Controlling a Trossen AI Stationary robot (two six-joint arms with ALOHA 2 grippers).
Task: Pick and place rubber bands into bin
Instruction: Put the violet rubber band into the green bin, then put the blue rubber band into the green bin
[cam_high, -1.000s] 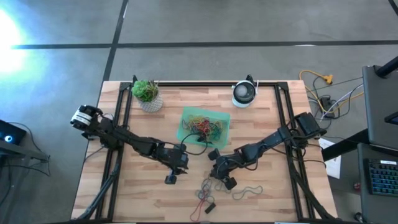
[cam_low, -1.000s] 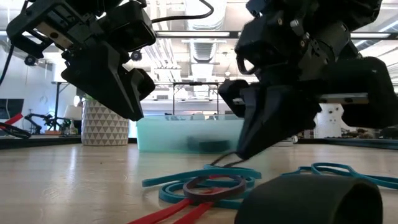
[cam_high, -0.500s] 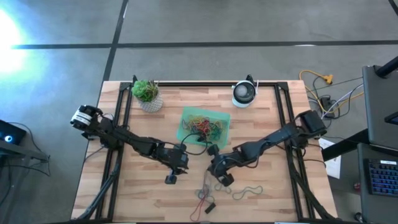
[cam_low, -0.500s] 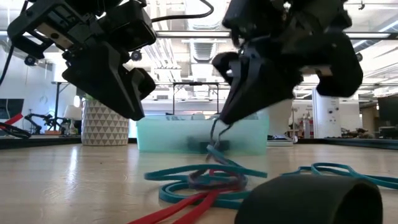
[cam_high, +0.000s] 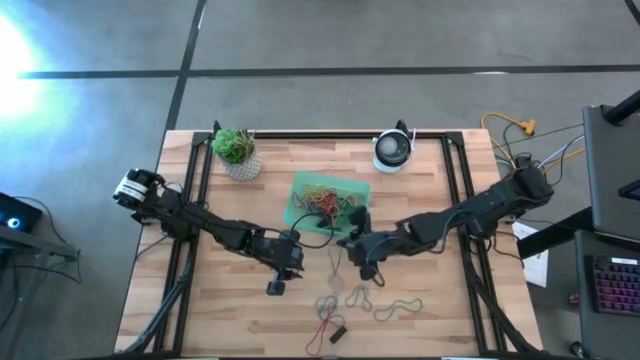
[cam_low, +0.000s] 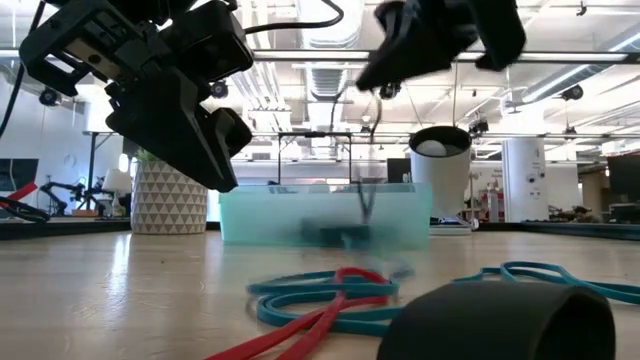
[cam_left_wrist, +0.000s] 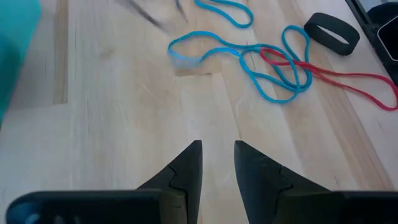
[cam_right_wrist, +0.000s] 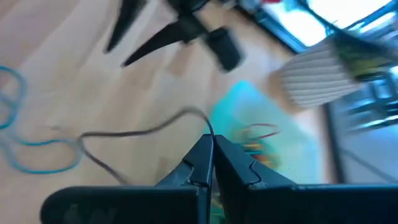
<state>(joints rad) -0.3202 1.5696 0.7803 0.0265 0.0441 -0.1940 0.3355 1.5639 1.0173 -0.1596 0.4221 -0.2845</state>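
Left tool (cam_high: 277, 287) idle over the surface (cam_high: 210, 310), fingers slightly apart, empty. Bin (cam_high: 300, 192) already holds many rubber bands (cam_high: 330, 205); several loose ones (cam_high: 395, 309) remain on the surface in front. Right tool (cam_high: 352, 238) pinched closed on a thin dark band (cam_right_wrist: 124, 134), dangling below it, just beside the bin's near edge.

The right gripper (cam_right_wrist: 210, 158) is pinching a thin dark rubber band (cam_right_wrist: 134, 134) between its closed fingers (cam_right_wrist: 199, 163), the band trailing off to the left above the wooden bench (cam_right_wrist: 74, 81). Just beyond the fingertips the green bin (cam_right_wrist: 261, 134) is lying with coloured bands inside, and the other arm's dark fingers (cam_right_wrist: 146, 34) are showing at the upper left.
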